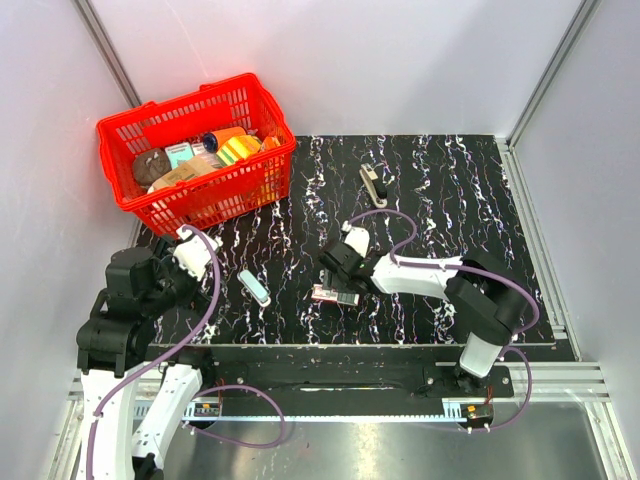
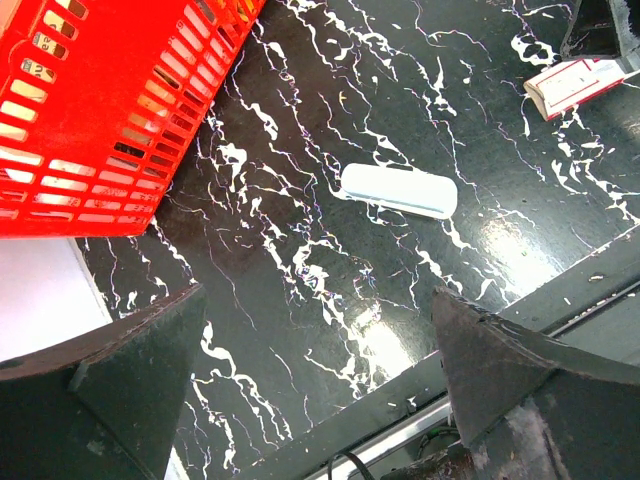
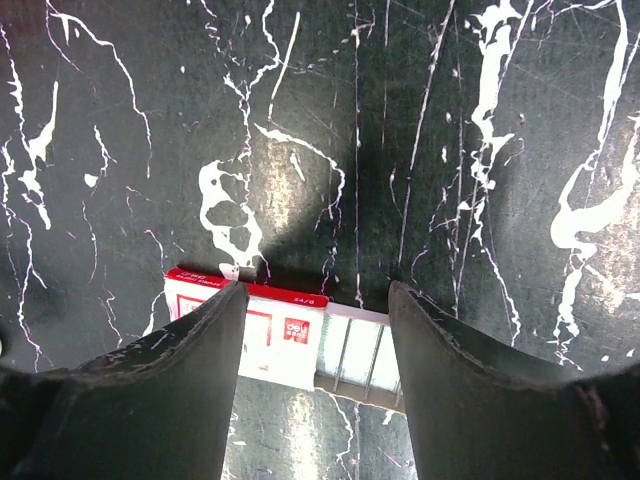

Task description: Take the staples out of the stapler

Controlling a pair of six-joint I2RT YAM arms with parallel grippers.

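Stapler [image 1: 373, 185]: lies on the far part of the table [image 1: 470, 210], right of the red basket [image 1: 215, 200]; well apart from both tools
Right tool [image 3: 315, 300]: fingers spread wide, holding nothing; low over the red-and-white box [image 3: 285, 345], one finger to each side; contact cannot be told
Left tool [image 2: 318, 300]: fingers parted, empty; above the near left table; pale bar [image 2: 400, 190] lies flat ahead of it
Box: silvery inner tray shows at one end; near the table's front edge
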